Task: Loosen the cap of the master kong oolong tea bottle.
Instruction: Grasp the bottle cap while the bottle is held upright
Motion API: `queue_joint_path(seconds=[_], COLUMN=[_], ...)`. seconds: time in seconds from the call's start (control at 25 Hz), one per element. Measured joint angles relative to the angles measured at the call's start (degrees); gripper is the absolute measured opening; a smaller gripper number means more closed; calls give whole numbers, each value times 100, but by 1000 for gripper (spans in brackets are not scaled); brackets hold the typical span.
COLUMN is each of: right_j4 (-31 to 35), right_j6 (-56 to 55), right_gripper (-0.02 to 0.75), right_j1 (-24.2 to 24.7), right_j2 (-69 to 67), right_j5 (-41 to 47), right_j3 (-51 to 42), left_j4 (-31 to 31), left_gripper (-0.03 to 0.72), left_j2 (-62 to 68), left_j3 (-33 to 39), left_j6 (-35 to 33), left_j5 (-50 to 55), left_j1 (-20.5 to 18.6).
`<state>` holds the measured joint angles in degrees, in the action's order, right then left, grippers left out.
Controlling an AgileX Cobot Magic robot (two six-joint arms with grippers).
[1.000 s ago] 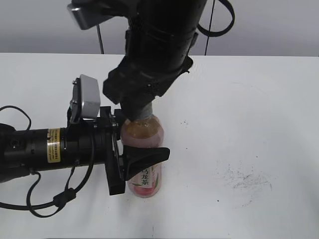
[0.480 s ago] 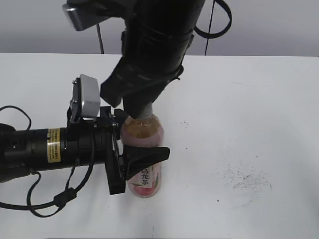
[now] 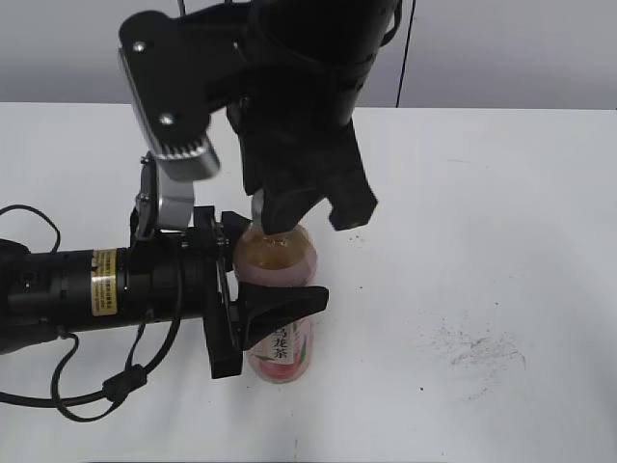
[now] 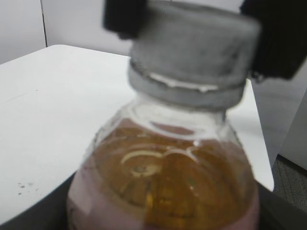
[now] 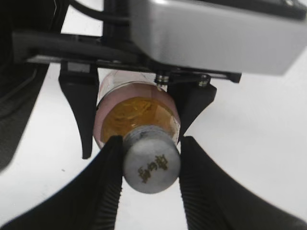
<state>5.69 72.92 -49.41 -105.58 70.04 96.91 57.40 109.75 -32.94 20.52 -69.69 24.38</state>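
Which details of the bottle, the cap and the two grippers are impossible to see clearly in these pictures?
- Cap: exterior view, hidden by the right gripper.
- Whether the cap has loosened: left wrist view too blurred.
- Bottle label: exterior view, mostly covered by a left gripper finger.
- Bottle base: both wrist views, out of sight.

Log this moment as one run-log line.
left gripper: shut on bottle | right gripper: shut on cap | bottle upright on table
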Motion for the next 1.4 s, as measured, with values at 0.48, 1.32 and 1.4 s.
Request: queue_joint_path(seconds=[0.48,1.32,1.4], right_j4=[214,110,-101], right_j6=[6685,-2928,-4154], right_gripper=[269,583,583], right_j1=[16,9,9], right_j2=[13,15,15], right_j5=[29,7,7], right_j3=[0,0,0], left_j4=[9,14,14], left_gripper=[445,445,445], left_j2=[0,0,0], left_j3=[0,0,0], left_j6=[-14,-4,-4], left_j5=[-5,-10,-10], left_j1=[0,0,0])
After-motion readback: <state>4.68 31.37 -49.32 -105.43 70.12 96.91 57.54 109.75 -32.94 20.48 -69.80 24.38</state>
